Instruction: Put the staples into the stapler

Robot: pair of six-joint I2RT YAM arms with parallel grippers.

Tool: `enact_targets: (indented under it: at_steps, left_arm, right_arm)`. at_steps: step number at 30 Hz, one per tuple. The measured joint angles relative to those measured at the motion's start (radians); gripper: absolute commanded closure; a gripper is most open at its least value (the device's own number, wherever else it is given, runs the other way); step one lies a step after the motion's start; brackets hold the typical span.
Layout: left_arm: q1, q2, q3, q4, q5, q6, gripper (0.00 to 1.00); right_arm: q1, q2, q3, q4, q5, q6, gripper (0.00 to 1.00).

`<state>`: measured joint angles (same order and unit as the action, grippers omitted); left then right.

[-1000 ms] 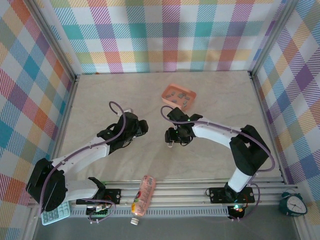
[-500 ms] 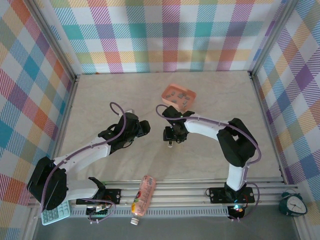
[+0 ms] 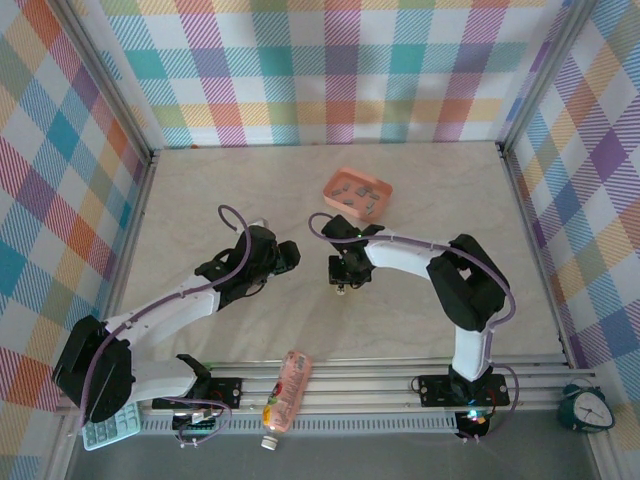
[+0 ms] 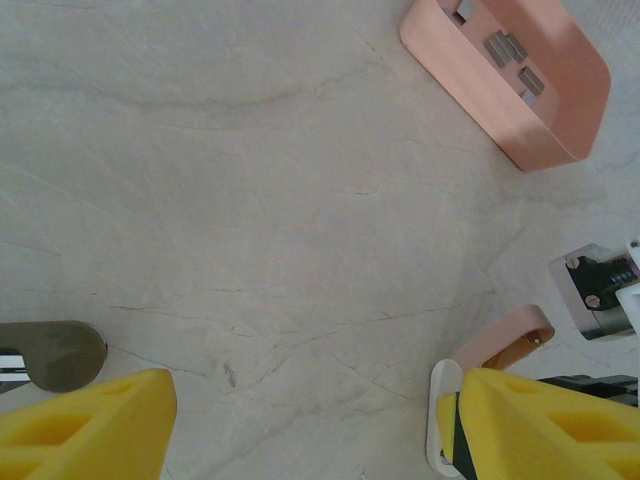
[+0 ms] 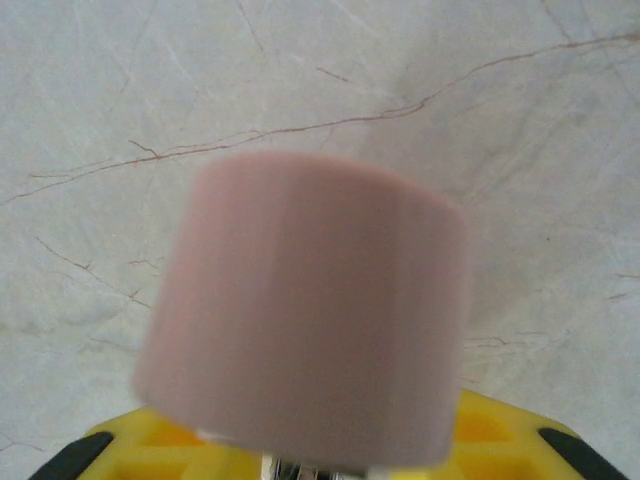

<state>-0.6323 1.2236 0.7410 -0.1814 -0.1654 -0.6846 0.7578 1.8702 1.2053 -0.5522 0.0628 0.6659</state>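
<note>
A pink stapler (image 5: 310, 310) fills the middle of the right wrist view, blurred and very close, with my right gripper (image 5: 310, 455) closing on it. In the top view that gripper (image 3: 345, 270) hovers mid-table and covers most of the stapler. The left wrist view shows the stapler's pink and white end (image 4: 497, 342) at the lower right, beside my right finger (image 4: 540, 420). My left gripper (image 4: 300, 400) is open over bare table, seen from above as the left gripper (image 3: 283, 258), just left of the right one. Grey staples (image 4: 505, 47) lie in the salmon-pink tray (image 4: 560, 110) (image 3: 380, 187), which sits behind both grippers.
A pink drink bottle (image 3: 286, 390) lies on the front rail between the arm bases. A small green clock (image 3: 588, 408) stands at the front right and a keypad (image 3: 108, 428) at the front left. Checkered walls close in three sides.
My right gripper has shifted a little to the left, and that arm's elbow has folded in closer. The left arm has hardly moved.
</note>
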Motion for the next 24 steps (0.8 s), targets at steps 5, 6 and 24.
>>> enact_targets:
  at_steps: [5,6,24]
  left_arm:
    - [0.000,-0.003,0.000,0.000,0.000,0.000,0.25]
    - [0.000,-0.004,0.000,0.000,-0.001,0.000,0.25]
    - [0.000,-0.009,0.002,-0.026,-0.003,0.000,0.25]
  right_arm:
    - [-0.013,-0.031,-0.042,0.020,0.010,-0.009,0.71]
    - [-0.021,-0.042,-0.055,0.023,0.011,-0.016,0.72]
    - [-0.219,-0.167,-0.166,-0.033,0.021,-0.255,0.70]
